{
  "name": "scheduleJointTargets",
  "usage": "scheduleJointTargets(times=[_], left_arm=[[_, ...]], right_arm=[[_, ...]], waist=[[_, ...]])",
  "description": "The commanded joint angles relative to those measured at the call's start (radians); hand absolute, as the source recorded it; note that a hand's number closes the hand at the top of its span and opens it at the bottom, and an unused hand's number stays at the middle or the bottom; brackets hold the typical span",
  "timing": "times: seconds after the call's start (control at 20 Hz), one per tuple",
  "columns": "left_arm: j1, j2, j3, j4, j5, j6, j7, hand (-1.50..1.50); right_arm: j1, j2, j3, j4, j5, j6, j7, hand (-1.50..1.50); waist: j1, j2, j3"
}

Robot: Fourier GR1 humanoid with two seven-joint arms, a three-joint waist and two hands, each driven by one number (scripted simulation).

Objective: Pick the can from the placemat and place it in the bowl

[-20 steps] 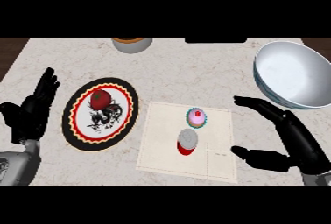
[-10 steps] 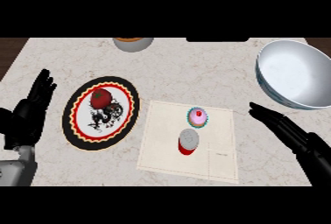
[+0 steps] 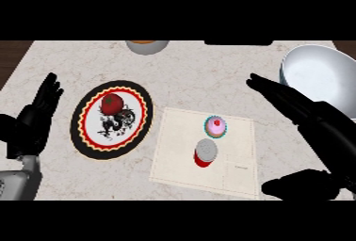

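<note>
You're looking down at a pale, speckled stone counter [image 3: 195,70] with a dark strip along its far and left edges; nothing more of the room shows. On it lies one cream placemat [image 3: 173,160] with a small printed tag near its near right corner, too small to read. No brand or writing can be made out on anything.

One can [image 3: 205,153], red with a grey top, stands upright on the placemat, well to the left of your right hand [image 3: 306,113] and apart from it. One pink cupcake [image 3: 216,126] sits just beyond the can, also on the mat. One large white bowl [image 3: 323,77] lies just past the right hand's far side, at the counter's right edge. A second, smaller bowl [image 3: 147,45] with an orange inside shows at the far edge.

One round plate [image 3: 111,120] with a red, yellow and black scalloped rim sits just right of your left hand [image 3: 35,120]; it carries a red tomato and a black picture.

Right hand: fingers straight, spread flat above the counter, holding nothing. Left hand: open, fingers up, at the left edge, holding nothing
</note>
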Motion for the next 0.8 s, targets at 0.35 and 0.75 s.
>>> scheduleJointTargets(times=[0.35, 0.75], left_arm=[[-0.03, -0.048, -0.033, -0.038, -0.033, 0.023, 0.053, 0.0], [0.017, -0.049, -0.014, -0.067, -0.051, 0.02, 0.051, 0.0]], right_arm=[[-0.313, 0.143, 0.186, 0.341, -0.068, 0.298, 0.199, -1.5], [-0.31, 0.235, 0.265, 0.424, -0.103, 0.437, 0.308, -1.5]], waist=[[0.002, 0.001, 0.001], [-0.01, -0.003, 0.002]])
